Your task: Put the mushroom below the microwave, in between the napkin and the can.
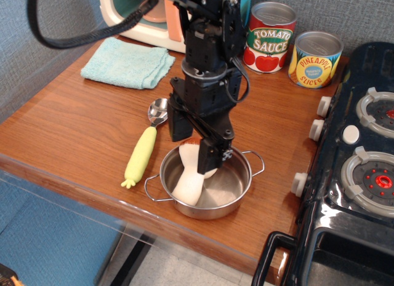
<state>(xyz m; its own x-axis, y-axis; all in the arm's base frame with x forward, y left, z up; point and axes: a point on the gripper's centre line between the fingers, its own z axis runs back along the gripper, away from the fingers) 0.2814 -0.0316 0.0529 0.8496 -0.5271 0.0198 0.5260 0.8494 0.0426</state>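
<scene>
The wooden surface (80, 120) fills most of the view, with a black toy stove (357, 169) along its right side. At the back edge stands the microwave (138, 18), only its lower cream body, a bit of teal and the peach handle in sight, partly hidden behind the black arm (209, 58). The arm comes down from the top of the picture and ends low over the pot.

In front of the microwave, to the left, the napkin (126, 63) lies flat on the wood. To the right of the microwave stands the can (269, 37) with the tomato label, and just beside it, further right, a pineapple tin (315, 58). The stretch of wood between the napkin and the can is crossed by the arm.

Near the front edge sits a steel pot (231, 190) with two wire handles. The mushroom (189, 182) lies inside it, white stem pointing toward the front left and resting on the pot's rim, the cap end lifted toward the back. Only a sliver of the reddish cap shows.

The tool (198, 150) is down at the cap, its two dark fingers (208, 157) standing on either side of it at a narrow spread; whether they are already pressing the cap cannot be told.

Left of the pot lies a spoon (144, 147) with a yellow handle, its silver bowl pointing toward the napkin, apart from the pot.
</scene>
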